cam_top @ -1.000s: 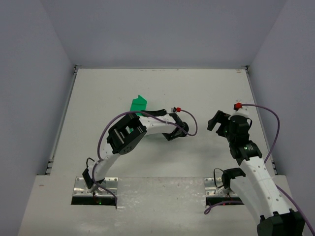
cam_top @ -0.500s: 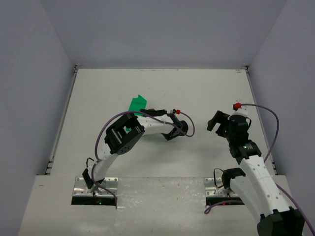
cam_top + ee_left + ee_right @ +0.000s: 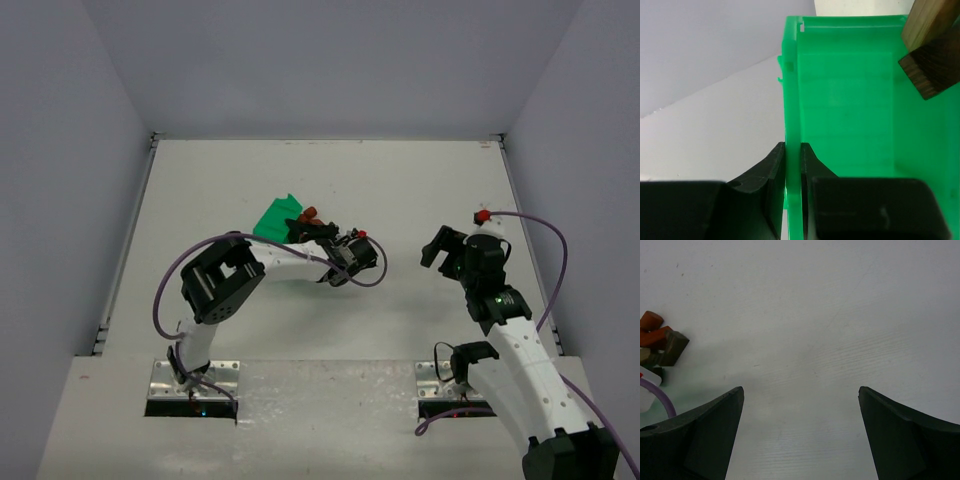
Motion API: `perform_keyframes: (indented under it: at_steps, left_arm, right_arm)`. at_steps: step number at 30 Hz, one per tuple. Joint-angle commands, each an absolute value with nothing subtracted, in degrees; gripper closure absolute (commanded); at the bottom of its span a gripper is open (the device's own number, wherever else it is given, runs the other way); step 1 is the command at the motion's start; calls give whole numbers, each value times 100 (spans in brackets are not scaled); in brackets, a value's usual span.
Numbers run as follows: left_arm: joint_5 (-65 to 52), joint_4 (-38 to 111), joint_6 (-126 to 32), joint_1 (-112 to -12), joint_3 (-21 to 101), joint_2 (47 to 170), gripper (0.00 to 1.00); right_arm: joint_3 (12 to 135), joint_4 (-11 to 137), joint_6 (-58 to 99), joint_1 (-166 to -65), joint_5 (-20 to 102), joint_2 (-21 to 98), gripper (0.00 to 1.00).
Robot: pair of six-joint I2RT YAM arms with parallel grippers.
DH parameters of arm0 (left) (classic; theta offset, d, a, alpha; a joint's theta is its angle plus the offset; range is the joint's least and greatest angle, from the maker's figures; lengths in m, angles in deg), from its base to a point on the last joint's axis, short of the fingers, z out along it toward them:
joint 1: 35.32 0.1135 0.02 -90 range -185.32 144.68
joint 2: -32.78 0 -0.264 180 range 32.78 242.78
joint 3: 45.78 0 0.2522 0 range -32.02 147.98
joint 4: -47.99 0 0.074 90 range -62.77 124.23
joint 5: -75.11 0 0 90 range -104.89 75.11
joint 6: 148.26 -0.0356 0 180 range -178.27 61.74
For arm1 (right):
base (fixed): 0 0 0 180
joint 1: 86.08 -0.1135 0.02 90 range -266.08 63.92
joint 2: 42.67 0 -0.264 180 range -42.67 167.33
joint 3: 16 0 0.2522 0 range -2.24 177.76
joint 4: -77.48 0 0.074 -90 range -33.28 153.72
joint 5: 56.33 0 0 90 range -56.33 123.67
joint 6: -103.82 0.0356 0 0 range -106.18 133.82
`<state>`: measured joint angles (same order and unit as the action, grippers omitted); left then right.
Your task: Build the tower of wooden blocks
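I read left gripper (image 3: 792, 146) jaws narrow, pinching bin (image 3: 850, 100) wall, mid-desk (image 3: 840, 315), left of centre. Blocks (image 3: 308, 213) at bin's far rim, maybe half spilled, view poor. Right gripper (image 3: 800, 390) jaws wide, hovering toward right edge.

text: none readable | labels: none | numbers: none | signs: none
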<state>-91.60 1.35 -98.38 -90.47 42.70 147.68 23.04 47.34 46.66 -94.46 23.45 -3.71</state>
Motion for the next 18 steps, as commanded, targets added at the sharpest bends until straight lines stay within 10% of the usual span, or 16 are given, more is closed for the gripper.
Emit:
perform_keyframes:
  at_steps: [1,18]
  left_arm:
    - [-9091,1331,-11021,-9069,4173,14529,100]
    - [-9029,2198,-11861,-8972,3741,13834,100]
  right_arm:
    - [2386,4878,4695,-9434,2356,-470,5]
    - [2387,4835,4678,-9433,2294,-469,5]
